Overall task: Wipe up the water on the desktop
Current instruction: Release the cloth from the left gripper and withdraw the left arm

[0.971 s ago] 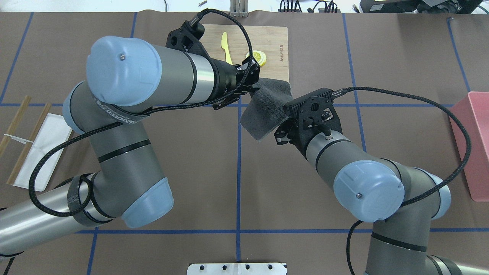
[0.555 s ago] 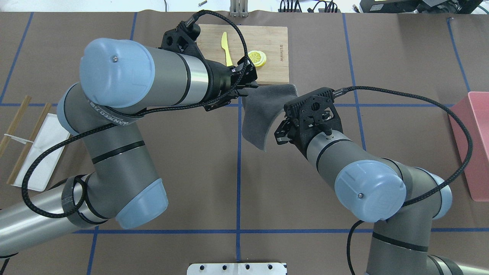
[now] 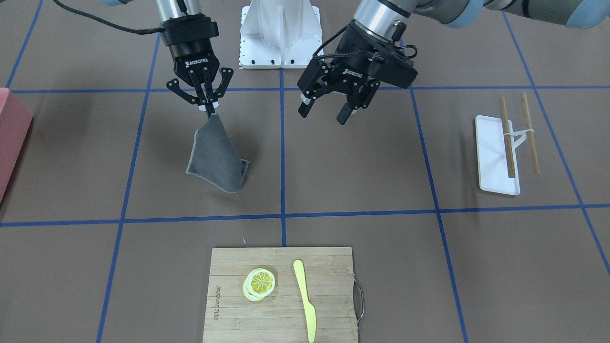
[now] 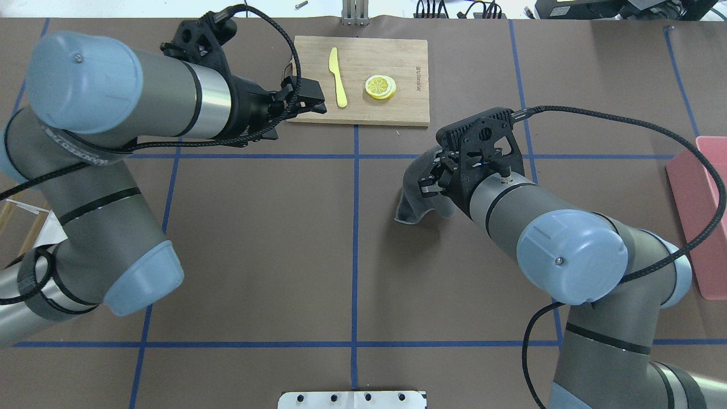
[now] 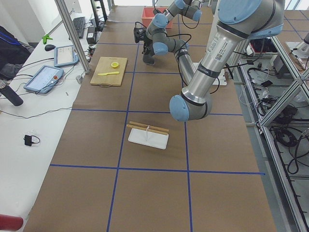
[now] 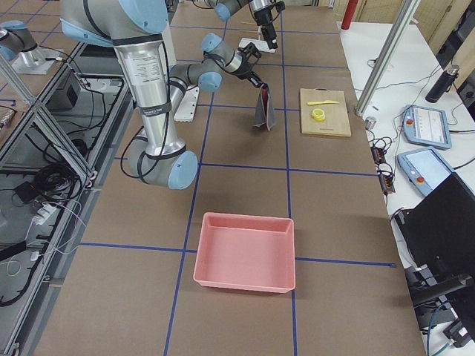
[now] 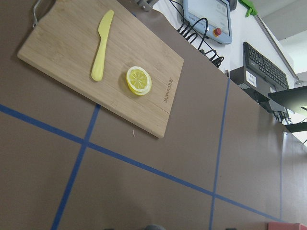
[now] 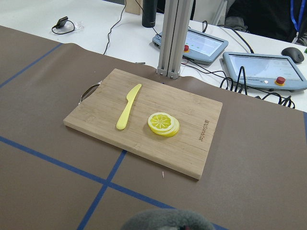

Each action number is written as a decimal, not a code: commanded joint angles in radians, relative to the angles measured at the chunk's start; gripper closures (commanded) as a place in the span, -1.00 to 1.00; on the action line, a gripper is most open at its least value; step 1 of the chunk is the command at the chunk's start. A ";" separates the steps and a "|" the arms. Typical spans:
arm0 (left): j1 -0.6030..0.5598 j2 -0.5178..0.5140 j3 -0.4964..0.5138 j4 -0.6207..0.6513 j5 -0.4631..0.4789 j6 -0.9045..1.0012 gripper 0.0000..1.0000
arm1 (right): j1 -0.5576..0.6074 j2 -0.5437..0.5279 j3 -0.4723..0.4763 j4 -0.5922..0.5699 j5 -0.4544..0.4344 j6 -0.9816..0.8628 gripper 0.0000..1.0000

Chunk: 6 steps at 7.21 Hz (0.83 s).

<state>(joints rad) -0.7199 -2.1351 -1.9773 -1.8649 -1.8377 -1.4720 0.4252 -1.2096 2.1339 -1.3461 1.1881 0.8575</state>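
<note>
A grey cloth (image 3: 215,159) hangs by one corner from my right gripper (image 3: 209,109), which is shut on it. The cloth's lower edge touches the brown desktop (image 3: 362,181). In the overhead view the cloth (image 4: 410,190) shows under my right gripper (image 4: 427,184), right of the centre tape line. Its top edge shows in the right wrist view (image 8: 165,219). My left gripper (image 3: 323,114) is open and empty, above the desktop and apart from the cloth. In the overhead view my left gripper (image 4: 309,99) sits at the cutting board's left edge. I see no water on the desktop.
A bamboo cutting board (image 4: 397,108) with lemon slices (image 4: 380,87) and a yellow knife (image 4: 337,76) lies at the far centre. A white tray (image 3: 491,157) with chopsticks (image 3: 506,138) lies on my left. A pink bin (image 4: 701,216) stands at the right edge.
My left gripper has let go of the cloth, opened and drawn back to the left. The cloth now hangs from my right gripper alone, bunched and shifted right.
</note>
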 commanded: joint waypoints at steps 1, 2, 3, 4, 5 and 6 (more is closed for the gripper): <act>-0.148 0.123 -0.078 0.133 -0.166 0.356 -0.97 | 0.084 -0.007 -0.005 -0.004 0.083 0.000 1.00; -0.238 0.189 -0.081 0.156 -0.228 0.541 -0.97 | 0.120 -0.013 -0.008 -0.010 0.112 0.000 1.00; -0.333 0.255 -0.083 0.194 -0.274 0.755 -0.97 | 0.145 -0.013 -0.006 -0.054 0.129 0.000 1.00; -0.408 0.324 -0.080 0.243 -0.282 0.988 -0.97 | 0.168 -0.018 -0.006 -0.094 0.145 0.000 1.00; -0.496 0.375 -0.066 0.304 -0.284 1.203 -0.97 | 0.197 -0.039 -0.005 -0.119 0.197 0.000 1.00; -0.603 0.391 -0.040 0.385 -0.297 1.386 -0.97 | 0.210 -0.068 -0.005 -0.125 0.223 0.003 1.00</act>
<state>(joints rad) -1.1992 -1.7841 -2.0419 -1.5687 -2.1205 -0.3327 0.6118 -1.2478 2.1284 -1.4519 1.3712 0.8582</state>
